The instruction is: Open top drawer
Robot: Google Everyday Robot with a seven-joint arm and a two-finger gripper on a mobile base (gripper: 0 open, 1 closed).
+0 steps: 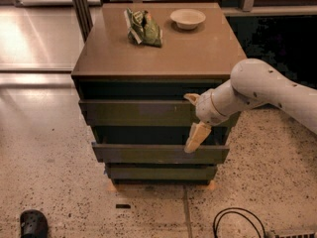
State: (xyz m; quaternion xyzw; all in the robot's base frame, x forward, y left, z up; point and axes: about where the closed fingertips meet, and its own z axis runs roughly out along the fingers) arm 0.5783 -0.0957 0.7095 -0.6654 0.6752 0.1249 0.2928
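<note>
The top drawer (133, 113) is the tallest olive-brown front, just under the cabinet top (163, 58). It stands out slightly from the cabinet body, and its inside is hidden. My gripper (194, 117) is at the right part of this front, on the end of the white arm (257, 90) that comes in from the right. Its fingers are spread apart: the upper fingertip (191, 98) is at the front's top edge, and the lower finger (197, 136) hangs down past its bottom edge.
A green snack bag (143, 28) and a white bowl (187, 18) lie on the cabinet top. The middle drawer (148, 153) sticks out further than the top one, and the bottom drawer (161, 172) less. A black shoe (33, 224) and a cable (237, 222) lie on the floor.
</note>
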